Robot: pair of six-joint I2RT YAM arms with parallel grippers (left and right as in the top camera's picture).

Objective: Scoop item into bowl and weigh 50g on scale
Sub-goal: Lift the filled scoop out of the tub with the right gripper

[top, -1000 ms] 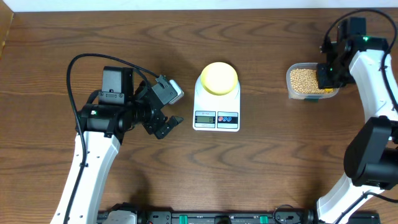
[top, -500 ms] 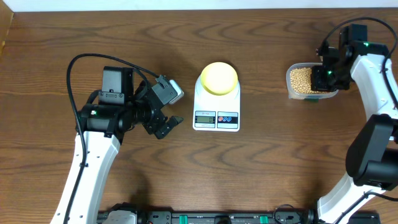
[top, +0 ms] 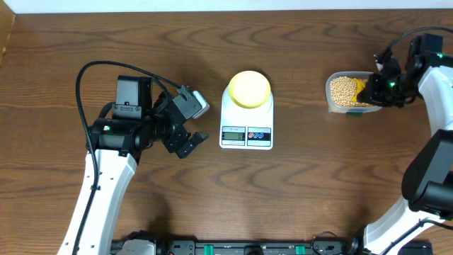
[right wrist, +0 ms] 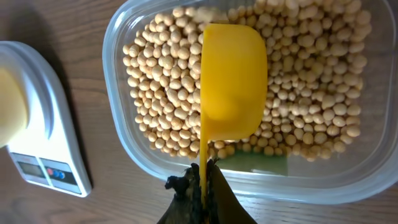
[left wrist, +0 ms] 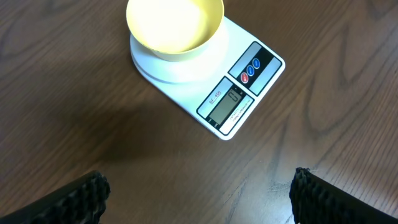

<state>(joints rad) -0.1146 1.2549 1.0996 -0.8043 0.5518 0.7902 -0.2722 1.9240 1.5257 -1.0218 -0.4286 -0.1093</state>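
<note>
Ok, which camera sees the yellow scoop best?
The right wrist view. There the scoop fills the middle of the picture, over the beans in the clear tub, its handle in the right gripper. Overhead shows only a tiny yellow bit beside that gripper. The left wrist view misses it.

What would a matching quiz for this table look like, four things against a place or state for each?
Things: 1 small round pale-yellow plastic bowl; 2 small round tan beans; 3 yellow plastic long-handled scoop; 4 left hand.
States: A in the clear plastic tub; B on the flat white digital scale; C open, beside the scale; D gripped by the right hand.
Pairs: 1-B, 2-A, 3-D, 4-C.
</note>
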